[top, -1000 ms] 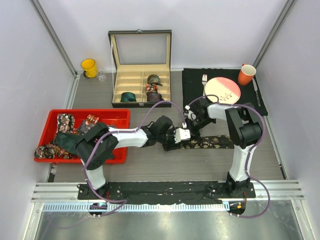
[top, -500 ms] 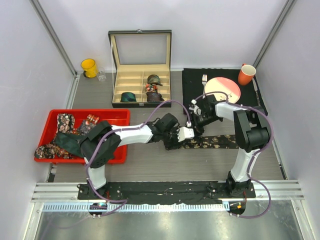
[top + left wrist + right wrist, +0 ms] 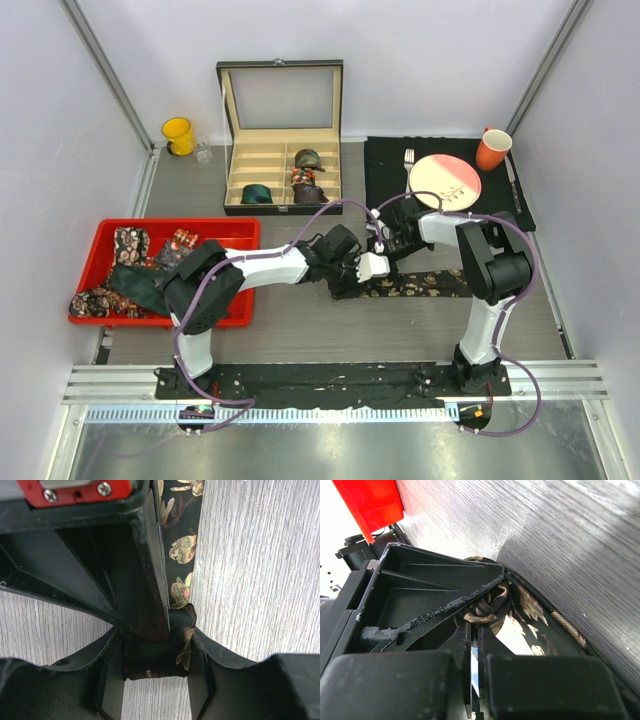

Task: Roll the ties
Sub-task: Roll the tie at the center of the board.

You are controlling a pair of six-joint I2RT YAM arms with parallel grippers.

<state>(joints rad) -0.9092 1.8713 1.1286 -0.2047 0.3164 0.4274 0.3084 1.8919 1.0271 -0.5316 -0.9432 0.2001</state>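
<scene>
**Pinching the rolled end of a tie between two grippers**

A patterned tie lay flat on the grey table, a little in front of the black mat. From its free end near the right arm it ran leftward to the middle of the table, where both arms met.

The left end of the tie was wound into a small coil. The left gripper stood partly open around this coil, with a finger pressed against each side, so it had hold of the roll. In the left wrist view the flat strip ran straight away from the coil along the wood grain.

The right gripper was closed, with only a thin slit between its fingers. Its tip sat right at the coil, touching the left gripper's finger. Whether it had any cloth nipped between its pads could not be told.

To the left a red tray held loose ties, both flowered and plain dark green. At the back an open box held rolled ties in several of its compartments.

On the mat stood a plate with a fork to its left and a knife to its right. An orange cup stood at the mat's far right corner. A yellow mug stood at the back left of the table.
</scene>
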